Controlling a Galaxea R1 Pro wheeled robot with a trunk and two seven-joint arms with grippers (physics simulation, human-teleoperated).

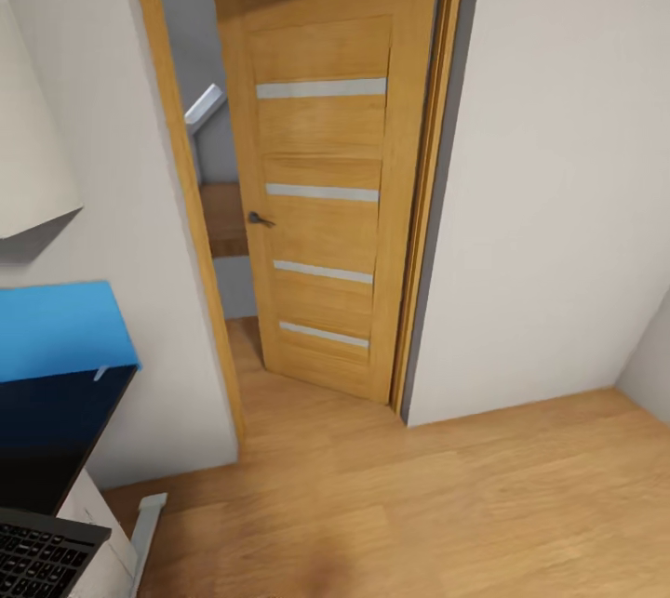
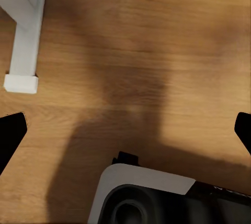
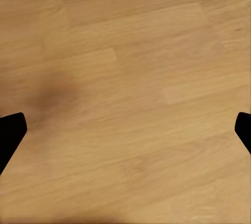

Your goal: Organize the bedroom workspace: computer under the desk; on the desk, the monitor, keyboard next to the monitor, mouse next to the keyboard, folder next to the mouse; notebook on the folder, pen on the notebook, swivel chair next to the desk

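Keyboard (image 1: pixel 42 553) on desk (image 1: pixel 102 524), no pincer near.

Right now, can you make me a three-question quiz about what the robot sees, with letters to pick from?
1. Where is the keyboard in the head view?
A. Lower left corner
B. On the floor by the door
C. Hanging on the wall

2. How many pale stripes cross the wooden door?
A. Two
B. Four
C. Six

3. What state is the door in?
A. Shut tight
C. Swung partly open
B. Lying flat on the floor

Answers:
1. A: the dark keys sit at the lower left, below the blue panel.
2. B: four light bars run across the door, one above another.
3. C: the door stands at an angle in its frame, with a gap showing a room behind it beside the handle.
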